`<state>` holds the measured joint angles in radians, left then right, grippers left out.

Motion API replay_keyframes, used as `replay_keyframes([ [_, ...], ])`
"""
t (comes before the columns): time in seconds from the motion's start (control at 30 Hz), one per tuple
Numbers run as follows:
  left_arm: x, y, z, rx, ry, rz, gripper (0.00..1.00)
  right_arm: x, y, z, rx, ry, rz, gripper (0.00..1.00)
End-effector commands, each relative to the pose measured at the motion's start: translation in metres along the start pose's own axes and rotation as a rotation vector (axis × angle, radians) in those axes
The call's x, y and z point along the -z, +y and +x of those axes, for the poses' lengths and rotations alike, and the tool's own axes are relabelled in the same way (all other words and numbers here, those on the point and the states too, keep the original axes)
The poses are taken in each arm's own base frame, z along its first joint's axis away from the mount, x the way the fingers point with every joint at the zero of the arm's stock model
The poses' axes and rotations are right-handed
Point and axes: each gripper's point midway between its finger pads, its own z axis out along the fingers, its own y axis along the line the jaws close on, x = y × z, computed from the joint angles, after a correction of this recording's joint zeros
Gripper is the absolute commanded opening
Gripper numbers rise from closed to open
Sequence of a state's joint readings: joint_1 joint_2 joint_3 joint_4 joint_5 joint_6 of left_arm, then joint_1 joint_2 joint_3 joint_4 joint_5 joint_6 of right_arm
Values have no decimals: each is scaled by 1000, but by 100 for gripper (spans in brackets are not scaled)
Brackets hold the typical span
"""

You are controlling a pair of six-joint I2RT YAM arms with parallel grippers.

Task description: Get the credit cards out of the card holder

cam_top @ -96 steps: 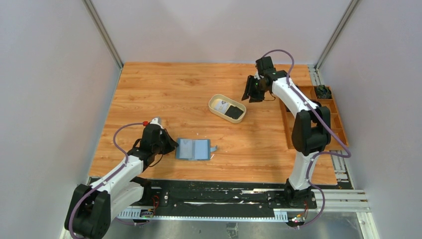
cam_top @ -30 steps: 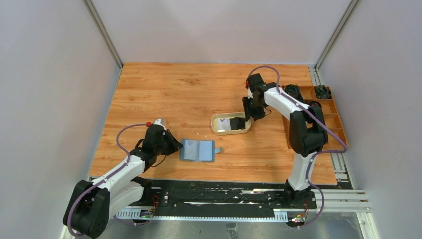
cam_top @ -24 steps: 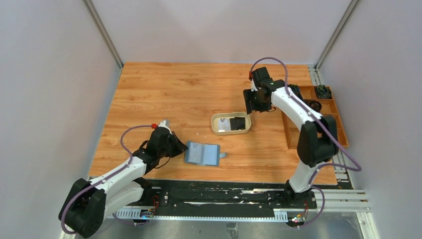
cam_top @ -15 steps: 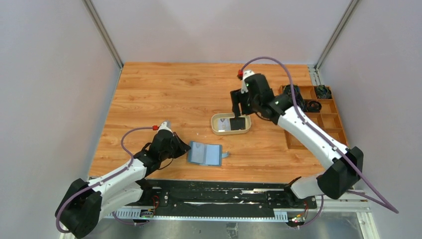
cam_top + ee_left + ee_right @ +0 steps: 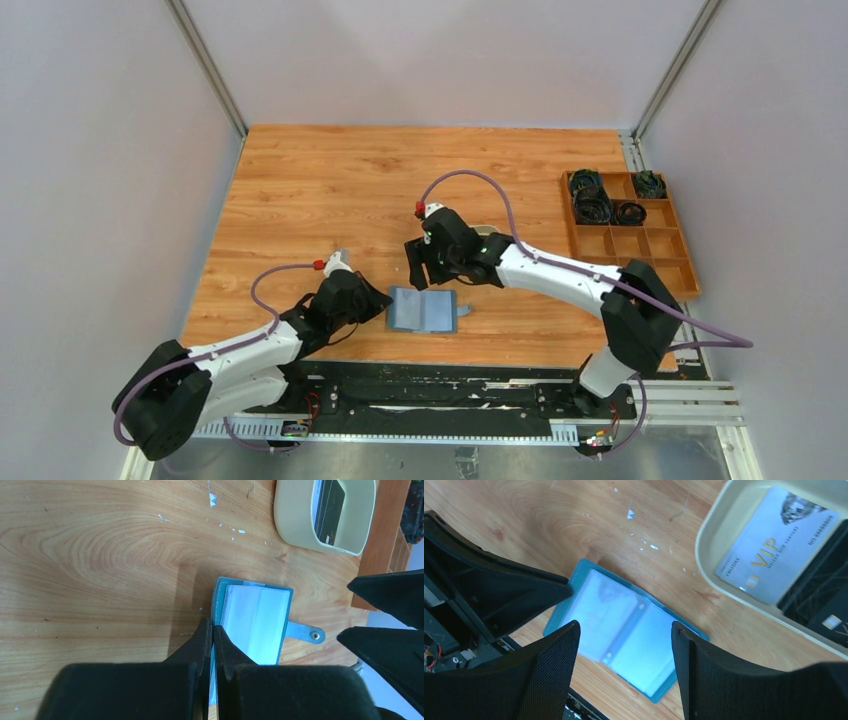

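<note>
The open wallet [image 5: 422, 310] lies on the table [image 5: 330, 190]; the left gripper [image 5: 212, 635] pinches its left edge. The right gripper [image 5: 624, 627] hangs above it, spread. Two cards [image 5: 769, 545] lie in the tray [image 5: 706, 555].

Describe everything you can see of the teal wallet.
The wallet is a small, teal, leather-like folder lying open and flat on the table, near its front edge. Clear, glossy sleeves cover both inner halves, which look pale inside. A short tab with a metal snap sticks out of one side edge. The left claw is shut on the opposite edge. The right claw hangs open above it, apparently not touching.
</note>
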<state>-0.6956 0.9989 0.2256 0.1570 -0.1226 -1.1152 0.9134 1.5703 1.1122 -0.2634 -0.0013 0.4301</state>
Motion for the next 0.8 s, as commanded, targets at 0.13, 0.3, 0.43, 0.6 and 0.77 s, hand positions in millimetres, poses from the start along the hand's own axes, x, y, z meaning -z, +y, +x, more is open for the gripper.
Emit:
replay_keyframes([
  [0.13, -7, 2, -4, 23, -42, -6, 0, -32, 41, 21, 9, 94, -89, 77],
  [0.3, -8, 6, -3, 8, -45, -23, 0, -43, 50, 42, 30, 144, -66, 81],
  [0.43, -9, 8, -2, 1, -40, -29, 0, -50, 50, 53, 46, 177, -34, 82],
  [0.6, -10, 9, -1, 3, -37, -32, 0, -57, 46, 57, 79, 203, 21, 83],
  [0.77, -9, 6, -2, 4, -37, -25, 0, -61, 37, 68, 123, 217, 113, 83],
])
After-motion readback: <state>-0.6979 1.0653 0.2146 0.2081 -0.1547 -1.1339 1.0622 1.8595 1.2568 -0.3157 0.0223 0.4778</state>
